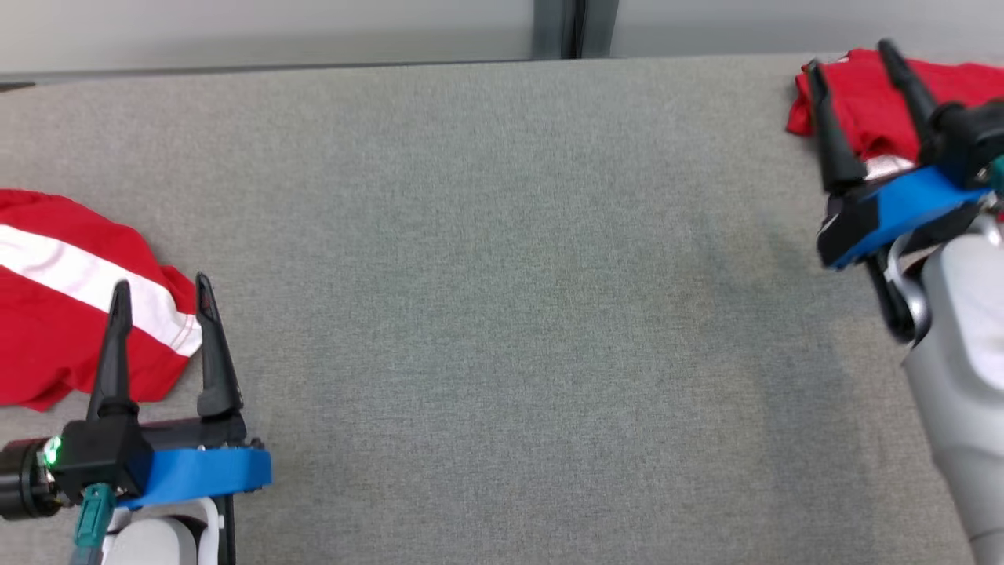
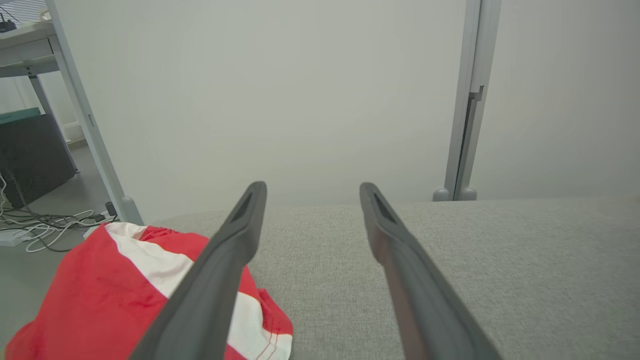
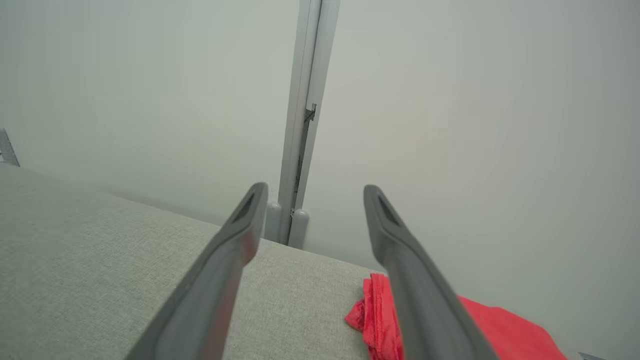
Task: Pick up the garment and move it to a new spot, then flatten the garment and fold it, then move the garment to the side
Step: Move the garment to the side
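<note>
right gripper (image 1: 851, 55) spread wide, gripping nothing, poised above folded red garment (image 1: 871, 110) at far right edge of grey fabric table (image 1: 502, 275). left gripper (image 1: 161, 282) splayed too, empty, just by crumpled red-and-white striped garment (image 1: 47, 329) at left edge.

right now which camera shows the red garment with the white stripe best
Head view: seen from above, the red garment with the white stripe shows most, though cropped left. Left wrist view: partly behind a finger. Right wrist view: a different red cloth.

Right gripper (image 1: 851, 55), fingers (image 1: 831, 133) spread, hangs over the red garment (image 1: 871, 102) at the table's (image 1: 502, 275) corner.
</note>
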Available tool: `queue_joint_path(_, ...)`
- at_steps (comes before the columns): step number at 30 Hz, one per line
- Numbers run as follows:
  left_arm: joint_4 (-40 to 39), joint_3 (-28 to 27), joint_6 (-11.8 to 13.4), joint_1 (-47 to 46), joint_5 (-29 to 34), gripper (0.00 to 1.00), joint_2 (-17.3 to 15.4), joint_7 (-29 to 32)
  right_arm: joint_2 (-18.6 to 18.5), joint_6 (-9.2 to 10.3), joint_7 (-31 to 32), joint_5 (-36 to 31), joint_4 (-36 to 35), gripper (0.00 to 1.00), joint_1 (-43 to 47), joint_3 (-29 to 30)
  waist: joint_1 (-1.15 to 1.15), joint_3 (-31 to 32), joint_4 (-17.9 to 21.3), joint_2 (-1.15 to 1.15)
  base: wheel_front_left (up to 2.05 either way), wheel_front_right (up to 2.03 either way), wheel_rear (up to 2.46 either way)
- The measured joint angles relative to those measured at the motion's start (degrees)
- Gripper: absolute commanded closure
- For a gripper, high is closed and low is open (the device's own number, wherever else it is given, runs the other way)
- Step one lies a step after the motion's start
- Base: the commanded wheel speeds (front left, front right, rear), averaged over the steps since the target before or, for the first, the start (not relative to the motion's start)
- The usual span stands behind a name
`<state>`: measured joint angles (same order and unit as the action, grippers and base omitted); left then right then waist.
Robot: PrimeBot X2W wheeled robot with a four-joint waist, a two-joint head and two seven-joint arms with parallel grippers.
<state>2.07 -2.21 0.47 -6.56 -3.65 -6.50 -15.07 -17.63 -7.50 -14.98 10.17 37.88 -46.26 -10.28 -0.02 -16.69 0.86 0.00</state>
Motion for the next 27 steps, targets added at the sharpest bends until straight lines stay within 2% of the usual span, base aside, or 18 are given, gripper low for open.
queue_joint_path(8,2.3,-0.2,-0.5,3.4,-0.4,0.00,0.6,0.0,3.4,0.00,0.0,2.9,-8.3,0.00,12.6,-0.5,0.00,5.0,-0.7,0.00,0.00,0.00,0.00)
queue_joint_path(16,3.5,0.5,-0.5,5.2,-0.5,0.00,1.4,0.0,6.1,0.00,-0.1,3.5,-13.4,0.00,24.3,4.5,0.00,8.5,-0.9,0.00,0.00,0.00,0.00)
queue_joint_path(27,4.9,1.5,-1.1,6.8,-0.4,0.00,1.7,0.0,11.0,0.01,2.3,-0.8,-23.2,0.00,35.8,11.6,0.01,10.8,-0.2,0.00,0.00,0.00,0.00)
